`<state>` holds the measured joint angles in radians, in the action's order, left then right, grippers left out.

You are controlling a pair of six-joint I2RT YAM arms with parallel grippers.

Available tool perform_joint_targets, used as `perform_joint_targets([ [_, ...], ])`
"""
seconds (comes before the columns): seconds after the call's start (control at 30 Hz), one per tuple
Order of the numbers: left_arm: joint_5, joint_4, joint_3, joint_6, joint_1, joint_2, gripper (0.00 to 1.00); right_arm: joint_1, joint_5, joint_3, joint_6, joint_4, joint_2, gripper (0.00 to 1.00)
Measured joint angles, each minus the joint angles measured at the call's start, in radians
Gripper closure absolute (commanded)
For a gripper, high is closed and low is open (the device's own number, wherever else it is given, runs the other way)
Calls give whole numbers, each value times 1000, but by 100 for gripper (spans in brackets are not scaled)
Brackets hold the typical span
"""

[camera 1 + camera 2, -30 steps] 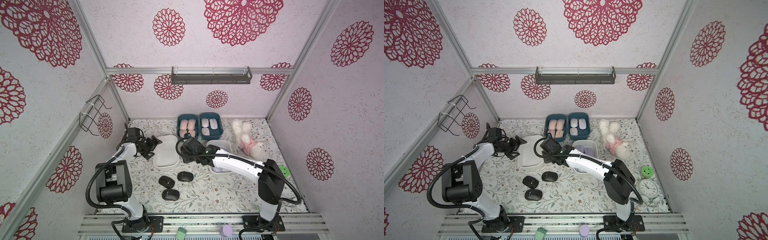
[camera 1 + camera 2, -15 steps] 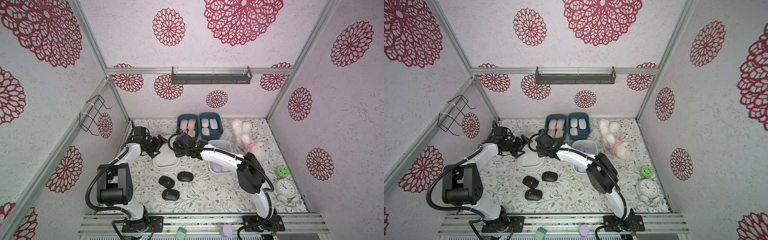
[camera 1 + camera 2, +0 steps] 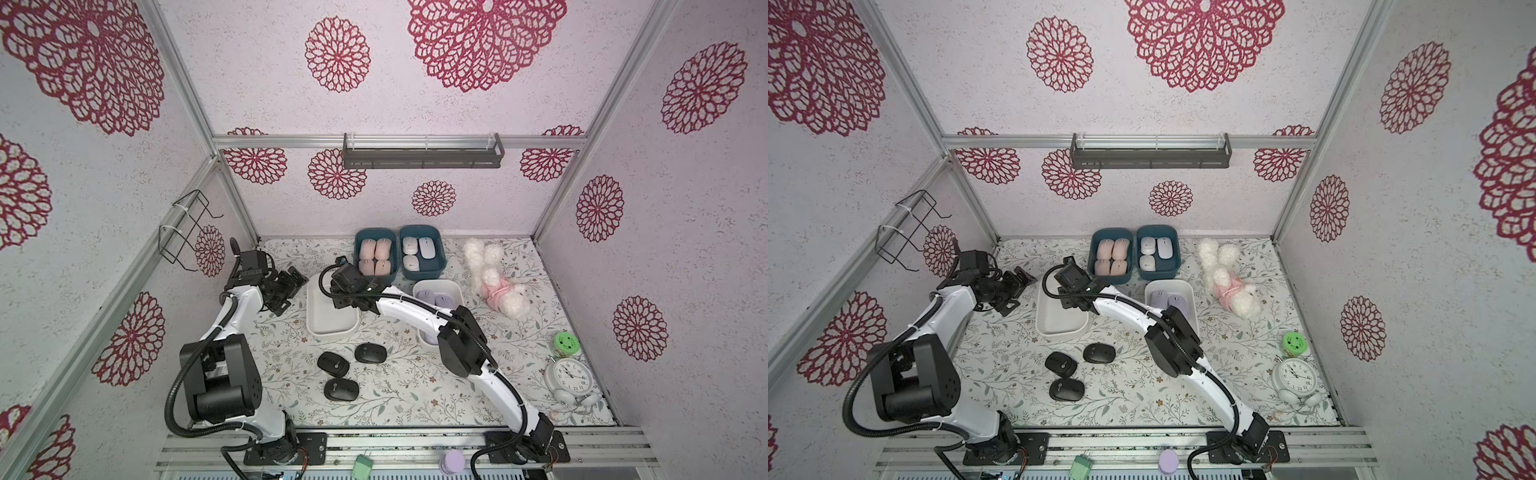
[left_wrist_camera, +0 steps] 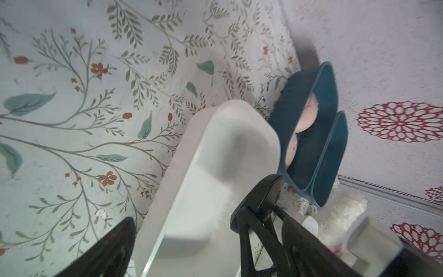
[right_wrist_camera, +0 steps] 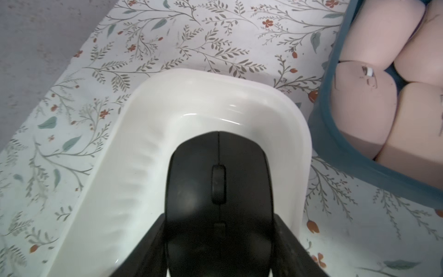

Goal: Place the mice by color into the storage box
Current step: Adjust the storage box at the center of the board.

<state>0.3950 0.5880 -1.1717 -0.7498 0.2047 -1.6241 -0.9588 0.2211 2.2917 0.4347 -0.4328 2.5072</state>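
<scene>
The left gripper (image 3: 289, 291) hangs empty with its jaws spread wide, just beside the left wall of the empty white bin (image 3: 328, 318). It is best kept off the rim, since a nudge would shift the target. Over the bin's far end the right gripper (image 5: 219, 225) clamps a black mouse (image 5: 217, 177) by its flanks, with the wheel end toward the bin's end wall. The step in hand looks like lowering and release. Bring the mouse down level until it nears the floor and set it toward a far corner so more will fit, then open and lift straight up. Three more black mice (image 3: 333, 364) lie on the mat in front of the bin. The teal box (image 3: 356, 259) of peach-pink mice (image 3: 375, 257) stands just beyond the bin to the right, so the wrist should not drift that way.
</scene>
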Motion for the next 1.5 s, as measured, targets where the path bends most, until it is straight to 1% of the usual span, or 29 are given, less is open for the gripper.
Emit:
perform_joint_targets([
  [0.07,13,16,0,-1,-5,-34,1,0,24,50,0,-10,42,47],
  [0.1,15,20,0,-2,-7,-42,3,0,34,63,0,-11,56,47],
  [0.2,10,31,-2,2,-26,-56,14,0,67,76,2,-19,87,46],
  [0.3,-23,70,-39,17,-70,-93,23,-2,84,76,2,-33,103,46],
  [0.33,-43,84,-58,26,-88,-107,27,-3,89,76,3,-34,104,46],
  [0.43,-106,109,-85,46,-133,-132,46,-8,92,79,2,-42,104,46],
  [0.5,-130,124,-86,53,-153,-137,54,-10,92,79,2,-49,104,46],
  [0.57,-150,144,-86,58,-161,-138,63,-13,91,79,1,-51,104,46],
  [0.7,-155,156,-86,71,-161,-138,83,-25,93,76,1,-56,101,46],
  [0.83,-171,182,-81,90,-170,-138,96,-33,100,-36,2,-45,46,46],
  [0.9,-172,192,-80,95,-176,-138,100,-31,98,-93,2,-39,6,45],
  [1.0,-165,189,-80,99,-200,-139,100,-30,93,-143,2,-37,-41,45],
  [1.1,-156,187,-80,112,-224,-151,100,-28,78,-149,3,-34,-58,45],
  [1.2,-171,196,-82,133,-250,-160,100,-27,61,-164,3,-27,-73,45],
  [1.27,-186,208,-87,151,-261,-160,96,-27,53,-178,3,-24,-80,45],
  [1.37,-210,234,-105,182,-271,-161,80,-27,40,-195,3,-14,-80,45],
  [1.43,-225,251,-125,204,-273,-163,52,-27,31,-204,3,-14,-80,45],
  [1.47,-228,256,-133,213,-273,-163,44,-26,25,-206,3,-13,-80,45],
  [1.5,-233,263,-140,219,-274,-163,32,-26,18,-208,3,-11,-80,45],
])
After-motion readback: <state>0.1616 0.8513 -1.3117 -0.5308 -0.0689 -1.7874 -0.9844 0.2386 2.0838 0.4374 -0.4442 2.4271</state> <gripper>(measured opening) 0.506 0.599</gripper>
